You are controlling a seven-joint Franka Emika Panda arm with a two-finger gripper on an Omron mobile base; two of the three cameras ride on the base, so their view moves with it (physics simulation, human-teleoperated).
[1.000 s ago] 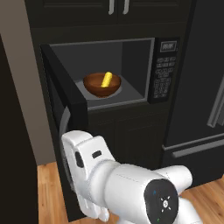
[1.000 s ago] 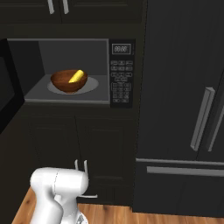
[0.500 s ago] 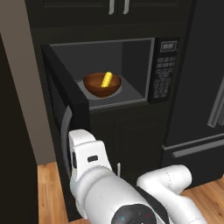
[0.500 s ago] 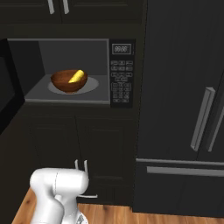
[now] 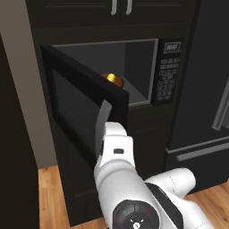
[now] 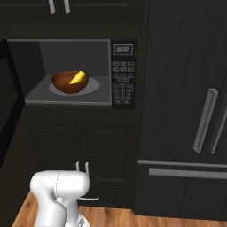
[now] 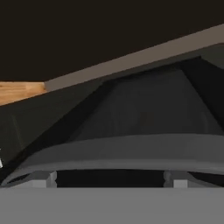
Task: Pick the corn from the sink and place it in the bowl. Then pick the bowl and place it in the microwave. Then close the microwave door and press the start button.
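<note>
Yellow stubby corn cob (image 6: 77,77) lies in the glossy reddish-brown wooden bowl (image 6: 69,83), inside the black built-in microwave (image 6: 75,73). Its wide black door (image 5: 85,118) stands half open. End effector (image 7: 111,177) spread wide against the curved silver handle (image 5: 102,121). Keypad display (image 6: 123,49) unreadable.

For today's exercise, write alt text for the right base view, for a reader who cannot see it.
A reddish-brown bowl holding a yellow corn sits inside the open black microwave, left of its keypad panel. Dark cabinets lie below, a black refrigerator stands to the right.
</note>
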